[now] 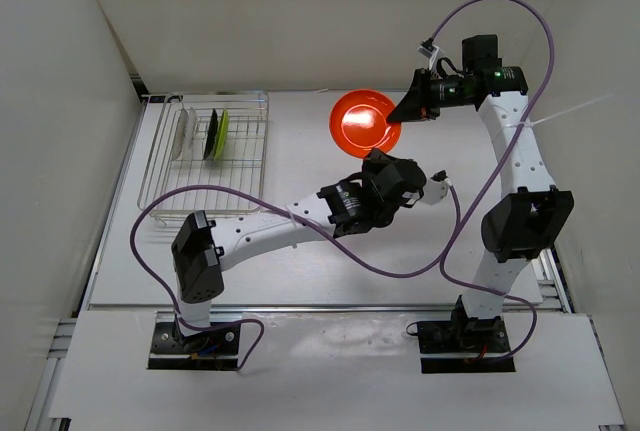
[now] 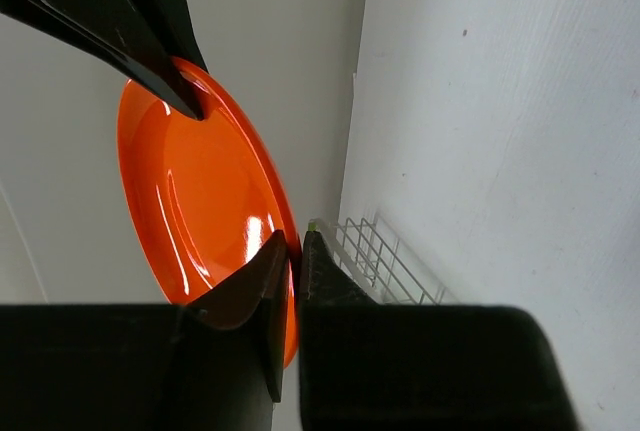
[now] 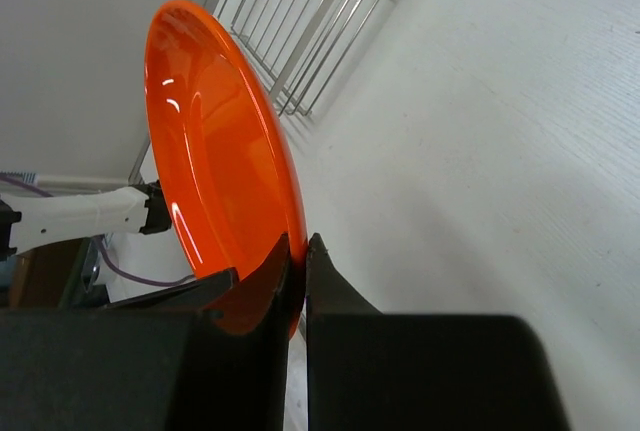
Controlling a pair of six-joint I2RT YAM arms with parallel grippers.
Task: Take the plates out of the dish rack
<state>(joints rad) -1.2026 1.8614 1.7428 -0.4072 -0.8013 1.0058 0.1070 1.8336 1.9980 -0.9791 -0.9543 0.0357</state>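
Observation:
The orange plate (image 1: 365,121) is held up roughly flat above the table, right of the dish rack (image 1: 245,166). My left gripper (image 1: 386,159) is shut on its near rim, and my right gripper (image 1: 405,111) is shut on its right rim. The left wrist view shows the orange plate (image 2: 200,191) pinched in the left gripper (image 2: 297,246), with the right gripper's fingers (image 2: 150,51) on its far rim. In the right wrist view the right gripper (image 3: 303,251) clamps the plate (image 3: 215,151). A clear plate (image 1: 180,134), a black plate (image 1: 210,136) and a green plate (image 1: 222,131) stand in the rack.
The rack sits at the table's back left, close to the left wall and back wall. Its wires show behind the plate as the rack (image 2: 385,261) and the rack (image 3: 310,21). Purple cables (image 1: 300,211) loop over the table between the arms.

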